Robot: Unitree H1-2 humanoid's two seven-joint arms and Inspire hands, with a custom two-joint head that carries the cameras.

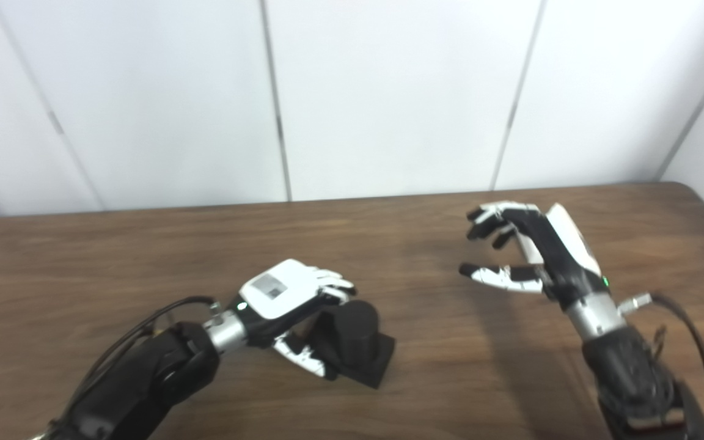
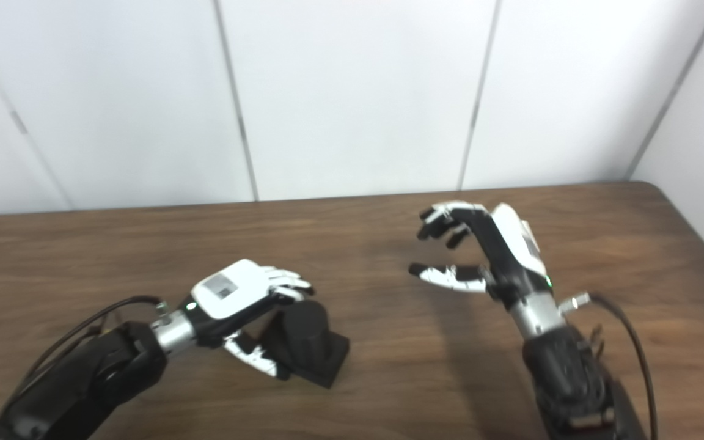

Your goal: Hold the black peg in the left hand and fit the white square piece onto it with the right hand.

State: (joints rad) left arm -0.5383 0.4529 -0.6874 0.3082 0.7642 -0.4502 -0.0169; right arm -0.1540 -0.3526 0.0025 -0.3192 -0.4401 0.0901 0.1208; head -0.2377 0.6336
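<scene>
Both left-hand fingers (image 1: 333, 287) around black peg (image 1: 355, 342)

bright, even light | soft shadows on table (image 1: 425, 379) | slight blur (both views alike)

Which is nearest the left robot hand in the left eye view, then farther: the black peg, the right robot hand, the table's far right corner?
1. Black peg, by the left robot hand.
2. Right robot hand, across the table.
3. Table's far right corner, farthest back.
</scene>
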